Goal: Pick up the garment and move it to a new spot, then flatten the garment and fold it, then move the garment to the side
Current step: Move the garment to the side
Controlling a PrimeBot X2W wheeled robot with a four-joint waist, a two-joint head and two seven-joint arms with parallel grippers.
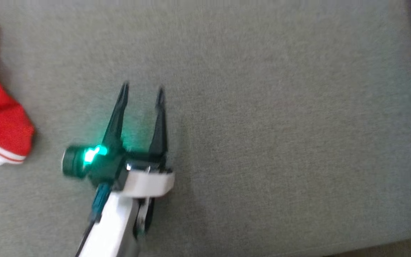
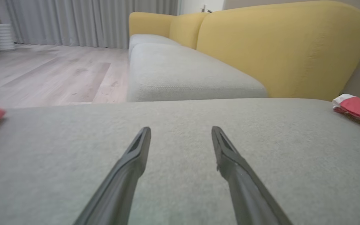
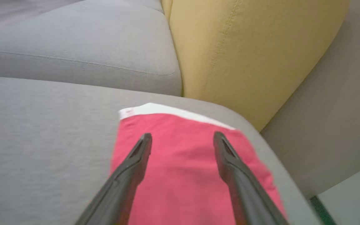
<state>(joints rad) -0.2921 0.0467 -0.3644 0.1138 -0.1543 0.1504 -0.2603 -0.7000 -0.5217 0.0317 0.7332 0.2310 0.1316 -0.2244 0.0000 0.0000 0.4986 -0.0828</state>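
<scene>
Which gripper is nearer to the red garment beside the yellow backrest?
Right. The right gripper is over the red garment, jaws open; the left gripper is over grey cushion, far away.

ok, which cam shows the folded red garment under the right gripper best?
Right wrist view: the folded red garment lies flat beneath the open right gripper, white band at its far edge. Left wrist view catches one end at its right border; head view has a blurred red sliver at the top right edge.
</scene>
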